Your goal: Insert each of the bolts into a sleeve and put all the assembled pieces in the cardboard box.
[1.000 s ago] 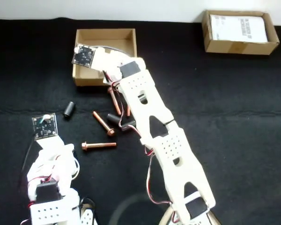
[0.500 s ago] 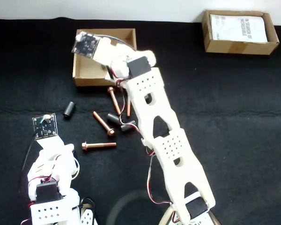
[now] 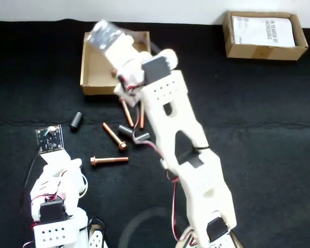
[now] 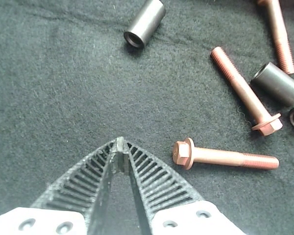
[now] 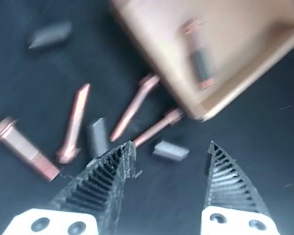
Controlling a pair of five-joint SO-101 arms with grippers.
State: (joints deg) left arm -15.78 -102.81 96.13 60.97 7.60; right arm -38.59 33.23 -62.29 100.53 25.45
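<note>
The right hand (image 5: 170,147) is wide open, empty; the left hand (image 4: 120,145) is pinched shut. A bolt (image 3: 109,160) lies left of middle on the worktop (image 3: 258,155). It looks hard and rolly; grab its middle.

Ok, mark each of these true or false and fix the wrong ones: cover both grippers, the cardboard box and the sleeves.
1. The right gripper is open and empty. True.
2. The left gripper grips a bolt. False: it is shut on nothing, and the nearest bolt lies beside it on the black cloth.
3. The cardboard box holds an assembled piece. True.
4. Every sleeve is inside the box. False: a loose sleeve lies on the cloth, with others nearby.
</note>
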